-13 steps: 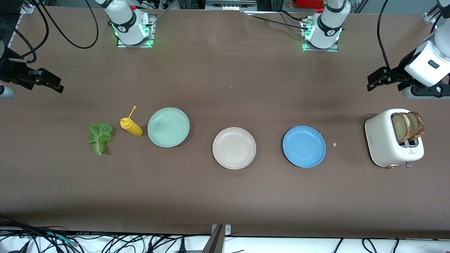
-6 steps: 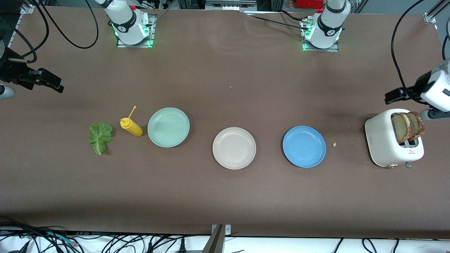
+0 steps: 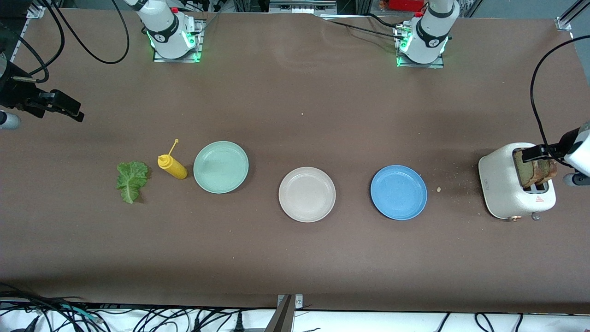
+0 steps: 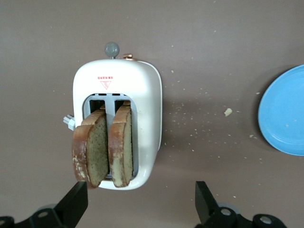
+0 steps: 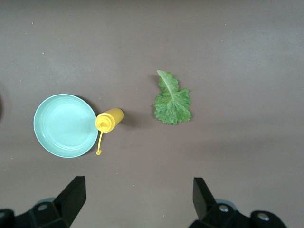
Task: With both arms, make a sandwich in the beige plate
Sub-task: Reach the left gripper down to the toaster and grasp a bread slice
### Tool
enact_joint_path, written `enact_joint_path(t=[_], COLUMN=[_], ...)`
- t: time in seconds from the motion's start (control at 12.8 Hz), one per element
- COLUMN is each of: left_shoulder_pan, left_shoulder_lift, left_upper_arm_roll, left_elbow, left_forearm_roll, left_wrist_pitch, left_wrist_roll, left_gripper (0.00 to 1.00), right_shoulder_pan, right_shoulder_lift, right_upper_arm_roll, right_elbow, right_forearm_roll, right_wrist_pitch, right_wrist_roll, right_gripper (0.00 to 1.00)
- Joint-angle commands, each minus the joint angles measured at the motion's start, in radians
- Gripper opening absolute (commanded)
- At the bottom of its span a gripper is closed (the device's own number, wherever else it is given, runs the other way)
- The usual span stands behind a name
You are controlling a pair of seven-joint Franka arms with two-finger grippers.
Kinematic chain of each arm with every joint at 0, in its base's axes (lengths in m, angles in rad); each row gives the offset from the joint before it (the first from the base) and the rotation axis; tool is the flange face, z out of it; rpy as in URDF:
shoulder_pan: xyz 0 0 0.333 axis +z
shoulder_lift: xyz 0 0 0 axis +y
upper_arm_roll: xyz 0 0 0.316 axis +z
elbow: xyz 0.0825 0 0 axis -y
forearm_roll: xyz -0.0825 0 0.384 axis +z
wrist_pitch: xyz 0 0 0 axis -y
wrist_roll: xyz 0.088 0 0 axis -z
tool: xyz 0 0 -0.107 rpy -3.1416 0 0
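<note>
Hovering over the white two-slot toaster (image 3: 514, 182) at the left arm's end of the table, the left gripper (image 4: 137, 202) has shifted onto it from above the bare table, fingers spread wide. Two brown bread slices (image 4: 103, 146) stand upright below, probably faces across the jaw gap. Round beige plate (image 3: 307, 194) sits mid-table, empty. Ruffled green lettuce leaf (image 5: 172, 101) lies under the waiting right gripper (image 5: 135, 199), also spread.

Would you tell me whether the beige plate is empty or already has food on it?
Empty. The beige plate shows only its bare surface; both bread slices stand in the toaster, and the lettuce leaf lies on the table.
</note>
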Motion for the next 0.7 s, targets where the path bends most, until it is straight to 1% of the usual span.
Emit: enact_joint_path(t=[0.0, 0.16, 0.23, 0.39, 0.47, 0.63], left_shoulder_pan=[0.038, 0.056, 0.061, 0.061, 0.062, 0.062], left_shoulder_lift=[0.041, 0.039, 0.039, 0.038, 0.035, 0.029], left_upper_arm_roll=[-0.010, -0.010, -0.010, -0.011, -0.010, -0.011], left_elbow=[-0.037, -0.135, -0.166, -0.194, -0.202, -0.199], left_forearm_roll=[0.041, 0.050, 0.050, 0.048, 0.048, 0.050], left_wrist_pitch=[0.097, 0.218, 0.252, 0.262, 0.253, 0.208], left_wrist_roll=[0.030, 0.030, 0.030, 0.016, 0.016, 0.044], left_gripper=[0.98, 0.98, 0.96, 0.93, 0.87, 0.40], right_shoulder_pan=[0.004, 0.003, 0.003, 0.004, 0.003, 0.003], right_shoulder_lift=[0.002, 0.002, 0.002, 0.002, 0.002, 0.002], right_upper_arm_roll=[-0.003, -0.003, -0.003, -0.003, -0.003, -0.003], right_elbow=[0.014, 0.014, 0.014, 0.014, 0.014, 0.014], right_forearm_roll=[0.003, 0.003, 0.003, 0.003, 0.003, 0.003], right_wrist_pitch=[-0.008, -0.008, -0.008, -0.008, -0.008, -0.008], right_wrist_roll=[-0.003, -0.003, -0.003, -0.003, -0.003, -0.003], right_gripper=[1.00, 1.00, 1.00, 1.00, 1.00, 1.00])
